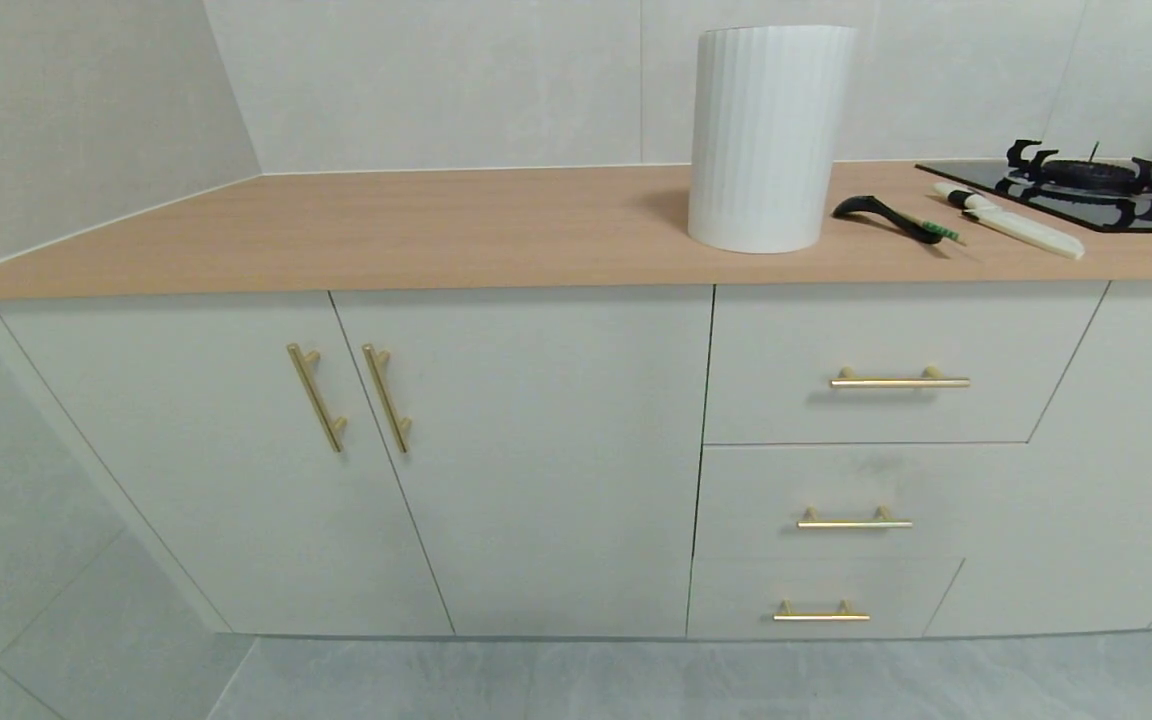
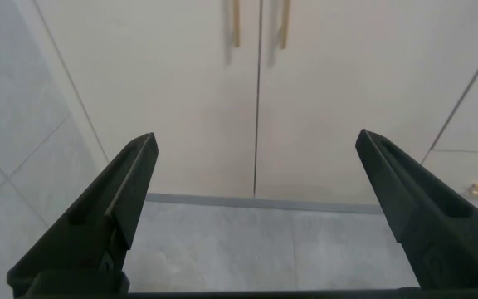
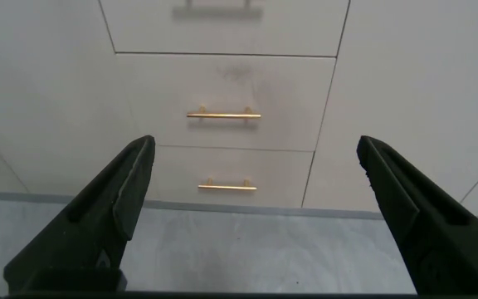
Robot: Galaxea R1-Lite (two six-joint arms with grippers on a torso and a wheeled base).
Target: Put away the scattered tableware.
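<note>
On the wooden countertop [image 1: 416, 225] stands a tall white ribbed container [image 1: 766, 135]. Just right of it lie a black-handled utensil with a green tip [image 1: 894, 218] and a white knife with a black band [image 1: 1011, 223]. My left gripper [image 2: 256, 145] hangs low in front of the cabinet doors, open and holding nothing. My right gripper [image 3: 256, 149] is also low, facing the lower drawers, open with nothing between its fingers.
A black gas hob [image 1: 1096, 185] sits at the counter's far right. Below are two doors with gold handles [image 1: 348, 397] and three drawers with gold handles [image 1: 899, 380], all closed. Grey tiled floor [image 1: 576, 680] lies in front; a wall closes the left side.
</note>
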